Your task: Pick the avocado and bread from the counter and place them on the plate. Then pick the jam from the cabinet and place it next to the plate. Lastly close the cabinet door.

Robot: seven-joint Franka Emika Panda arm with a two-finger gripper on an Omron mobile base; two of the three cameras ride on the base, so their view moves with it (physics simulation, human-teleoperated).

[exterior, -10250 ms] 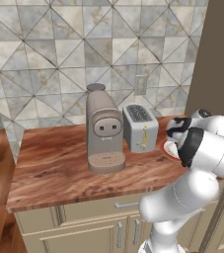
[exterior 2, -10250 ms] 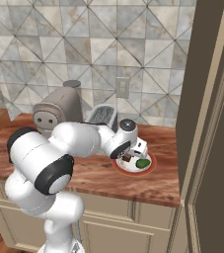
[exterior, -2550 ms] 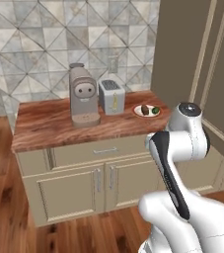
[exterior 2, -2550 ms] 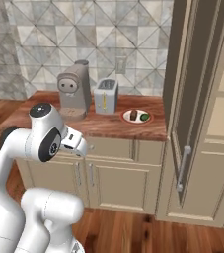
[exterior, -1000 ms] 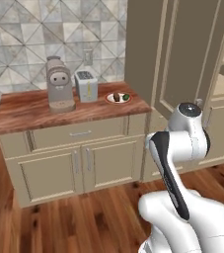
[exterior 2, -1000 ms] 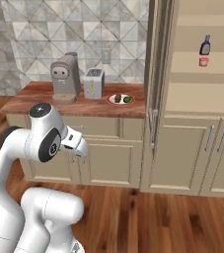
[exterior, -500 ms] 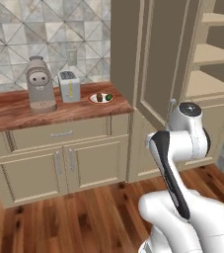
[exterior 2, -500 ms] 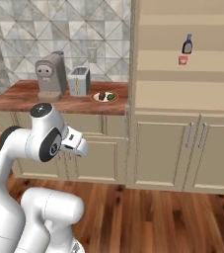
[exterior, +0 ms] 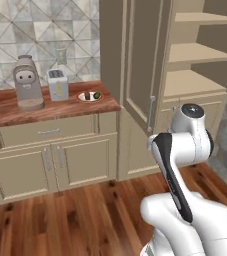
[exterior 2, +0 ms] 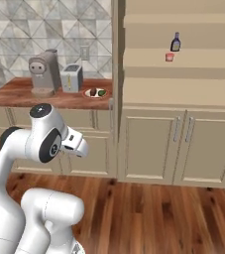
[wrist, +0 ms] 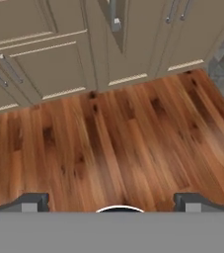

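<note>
Kitchen cabinet (exterior 2: 176,94) stands with its door (exterior: 135,60) swung out, and the jam (exterior 2: 169,57) sits on a middle shelf just beside a dark bottle (exterior 2: 175,42), while the avocado (exterior: 97,95) and bread (exterior: 87,95) already lie on the plate (exterior: 90,99) on the surface (exterior: 45,107). The tool (wrist: 111,201) points down at the wooden floor (wrist: 113,143), its jaws spread wide and holding nothing. Fetching the jam well probably means raising the arm to shelf height, coming in level from the front and closing low on the jar without nudging the bottle.

Base now farther right, near the open cabinet's left edge, counter (exterior: 45,107) off left.
</note>
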